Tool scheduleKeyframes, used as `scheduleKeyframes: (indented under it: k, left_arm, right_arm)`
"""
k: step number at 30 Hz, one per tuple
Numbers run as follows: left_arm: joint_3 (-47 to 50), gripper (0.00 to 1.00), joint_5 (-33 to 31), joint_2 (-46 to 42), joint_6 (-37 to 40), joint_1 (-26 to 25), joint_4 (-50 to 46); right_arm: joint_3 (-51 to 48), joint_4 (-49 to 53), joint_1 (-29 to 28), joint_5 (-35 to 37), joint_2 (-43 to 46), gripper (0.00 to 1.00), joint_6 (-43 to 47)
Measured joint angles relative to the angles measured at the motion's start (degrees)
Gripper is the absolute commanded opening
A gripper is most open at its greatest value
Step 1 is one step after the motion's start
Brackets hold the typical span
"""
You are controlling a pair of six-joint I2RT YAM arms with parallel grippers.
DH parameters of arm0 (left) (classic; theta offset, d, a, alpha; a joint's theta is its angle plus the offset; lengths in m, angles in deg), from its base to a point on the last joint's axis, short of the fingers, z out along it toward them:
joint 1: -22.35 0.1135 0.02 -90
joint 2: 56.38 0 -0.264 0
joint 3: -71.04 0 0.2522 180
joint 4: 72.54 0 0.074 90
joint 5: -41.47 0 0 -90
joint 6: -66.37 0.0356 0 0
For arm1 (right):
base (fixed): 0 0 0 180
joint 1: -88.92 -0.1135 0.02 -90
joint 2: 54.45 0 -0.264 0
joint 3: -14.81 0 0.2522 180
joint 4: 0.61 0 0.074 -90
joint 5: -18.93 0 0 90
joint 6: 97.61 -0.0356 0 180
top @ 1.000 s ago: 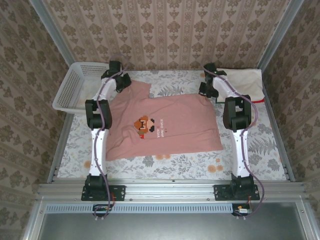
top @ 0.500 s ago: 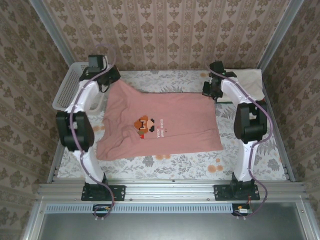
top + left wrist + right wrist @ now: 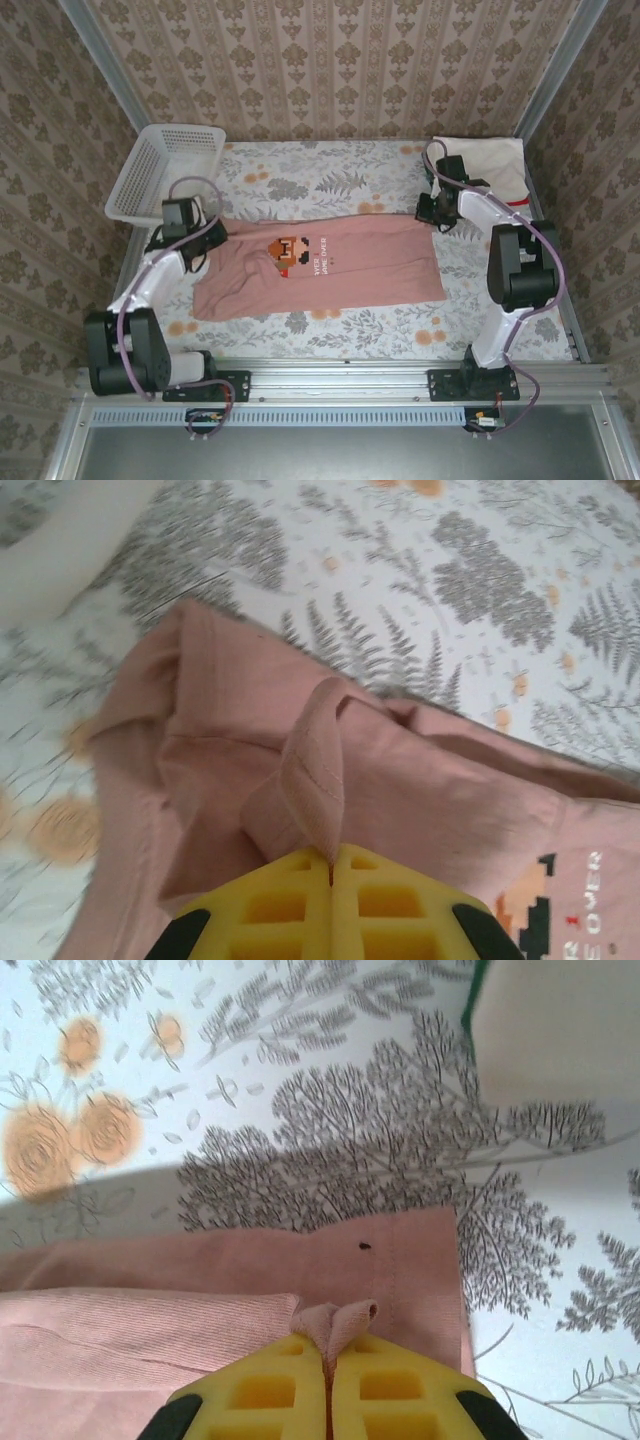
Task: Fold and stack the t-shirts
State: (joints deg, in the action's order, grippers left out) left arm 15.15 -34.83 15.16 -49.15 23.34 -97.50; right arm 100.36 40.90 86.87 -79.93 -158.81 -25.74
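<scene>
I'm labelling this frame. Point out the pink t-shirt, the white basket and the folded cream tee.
pink t-shirt [image 3: 380, 265]: top view, plain fabric right of the chest print.
white basket [image 3: 150, 175]: top view, its bare lattice.
folded cream tee [image 3: 500, 160]: top view, its bare top face.

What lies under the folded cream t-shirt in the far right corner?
A red edge and a green edge peek from beneath the cream t-shirt; the rest of those layers is covered.

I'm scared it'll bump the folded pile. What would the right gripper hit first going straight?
The right gripper would likely meet the pink shirt it pinches, then flowery tablecloth. The cream folded shirt sits off to one side; depth is unclear.
</scene>
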Motion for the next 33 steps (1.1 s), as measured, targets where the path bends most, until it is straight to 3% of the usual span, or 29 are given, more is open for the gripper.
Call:
scheduleKeyframes:
  k: [6,13,24,29,33]
  left_arm:
    - [6.1,0.00,-2.7,-10.0,-1.5,1.2,-0.1]
    - [11.6,0.00,-3.7,-15.8,-3.1,1.4,-1.0]
    - [17.5,0.00,-4.2,-19.6,-5.4,1.4,-5.0]
    - [18.4,0.12,-4.1,-19.8,-5.6,1.4,-5.9]
    - [19.4,0.27,-4.4,-21.2,-6.3,1.4,-7.0]
  right_arm:
    - [-5.9,-2.9,0.9,-2.2,2.8,0.08,-1.0]
    - [-8.9,-5.4,1.4,-2.3,4.8,0.09,-1.6]
    - [-13.9,-8.3,2.0,-4.1,4.9,0.23,-3.8]
    - [-15.5,-7.9,2.1,-4.0,6.9,0.27,-4.2]
    - [-16.4,-7.4,2.2,-4.0,9.1,0.30,-4.2]
